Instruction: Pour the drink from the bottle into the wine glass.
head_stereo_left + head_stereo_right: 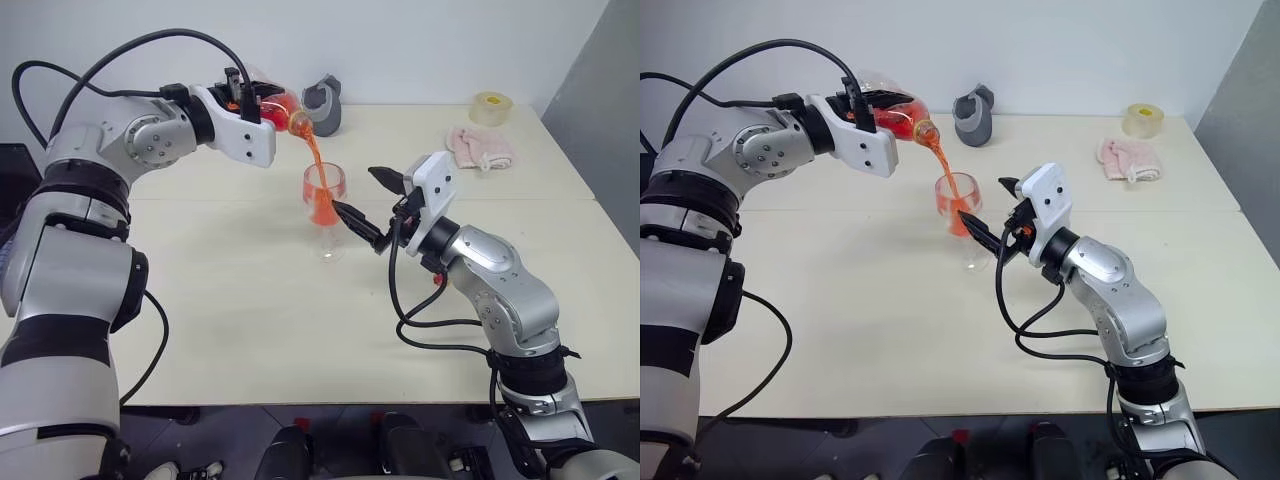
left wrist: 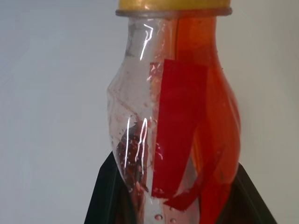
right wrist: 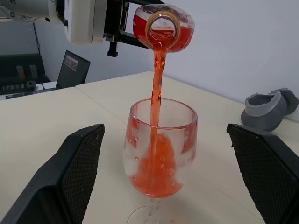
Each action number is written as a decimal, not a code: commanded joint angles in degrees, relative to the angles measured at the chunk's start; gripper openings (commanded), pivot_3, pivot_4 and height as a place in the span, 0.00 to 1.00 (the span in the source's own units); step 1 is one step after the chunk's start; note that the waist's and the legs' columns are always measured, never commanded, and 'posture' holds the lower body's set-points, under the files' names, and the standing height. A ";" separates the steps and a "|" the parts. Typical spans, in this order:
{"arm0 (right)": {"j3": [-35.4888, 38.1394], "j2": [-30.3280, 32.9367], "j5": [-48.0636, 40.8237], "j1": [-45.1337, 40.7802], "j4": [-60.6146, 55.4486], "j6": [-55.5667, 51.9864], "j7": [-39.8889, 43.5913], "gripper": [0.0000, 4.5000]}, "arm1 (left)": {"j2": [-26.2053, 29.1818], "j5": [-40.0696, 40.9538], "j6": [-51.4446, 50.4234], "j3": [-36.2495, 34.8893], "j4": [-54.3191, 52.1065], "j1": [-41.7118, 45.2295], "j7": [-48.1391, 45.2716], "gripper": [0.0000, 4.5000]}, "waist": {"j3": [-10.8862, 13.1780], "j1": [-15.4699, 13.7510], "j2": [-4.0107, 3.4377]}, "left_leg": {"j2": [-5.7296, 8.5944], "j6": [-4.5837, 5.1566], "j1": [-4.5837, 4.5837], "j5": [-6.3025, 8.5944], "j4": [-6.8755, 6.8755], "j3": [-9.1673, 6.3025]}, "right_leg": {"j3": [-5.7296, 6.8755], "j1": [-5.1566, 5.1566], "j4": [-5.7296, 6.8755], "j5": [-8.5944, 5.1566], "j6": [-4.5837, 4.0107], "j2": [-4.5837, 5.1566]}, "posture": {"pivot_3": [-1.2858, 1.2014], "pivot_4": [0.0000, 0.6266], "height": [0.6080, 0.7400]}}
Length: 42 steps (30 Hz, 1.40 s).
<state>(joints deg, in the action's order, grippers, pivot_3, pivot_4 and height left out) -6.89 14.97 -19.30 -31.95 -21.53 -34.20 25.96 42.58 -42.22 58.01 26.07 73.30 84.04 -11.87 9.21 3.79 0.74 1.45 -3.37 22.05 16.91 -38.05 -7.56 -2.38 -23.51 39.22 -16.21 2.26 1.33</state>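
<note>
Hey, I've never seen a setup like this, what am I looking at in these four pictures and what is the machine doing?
It is a humanoid robot with two arms, each ending in a two-fingered tool. Two pictures come from cameras in its head, looking down over a cream table. The other two come from cameras on its wrists.

The left tool is shut on a small bottle, tipped so the red drink streams into a wine glass standing on the table. The right tool is open, with its fingertips short of the glass, not gripping it.

At the far edge lie a grey object, a pink cloth and a roll of tape.
</note>
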 commanded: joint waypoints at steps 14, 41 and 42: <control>0.49 0.08 -0.30 -0.08 -0.97 1.13 0.64 1.00 | 1.57 -0.39 -0.25 0.48 -0.03 3.26 2.18 0.23 | 0.00 0.00 0.00 | 0.00 0.00 0.00 0.00 0.00 0.00 | 0.00 -0.01 0.02 0.00 0.00 0.00 | 0.52 0.24 1.00; 0.40 0.29 -0.20 0.79 -2.44 0.52 0.10 1.00 | -2.96 13.23 -3.01 -8.10 1.51 1.16 -11.40 0.23 | 0.00 0.03 0.00 | 0.01 0.00 0.00 0.00 -0.05 0.03 | -0.01 -0.04 0.15 -0.01 0.01 0.02 | 0.52 0.24 1.00; 0.44 0.33 -0.20 0.82 -2.52 0.49 0.07 1.00 | -3.43 14.98 -3.47 -9.26 1.34 0.84 -13.46 0.23 | 0.00 0.05 0.00 | 0.01 0.00 0.00 0.00 -0.05 0.04 | -0.01 -0.05 0.16 -0.01 0.01 0.02 | 0.52 0.24 1.00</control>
<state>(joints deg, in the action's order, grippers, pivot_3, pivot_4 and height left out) -6.89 15.14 -19.25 -30.83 -21.59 -34.20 26.08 38.86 -31.37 55.32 19.70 74.96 84.65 -22.65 9.21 3.84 0.74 1.45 -3.37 22.05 16.90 -38.10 -7.52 -2.39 -23.56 39.40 -16.21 2.26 1.35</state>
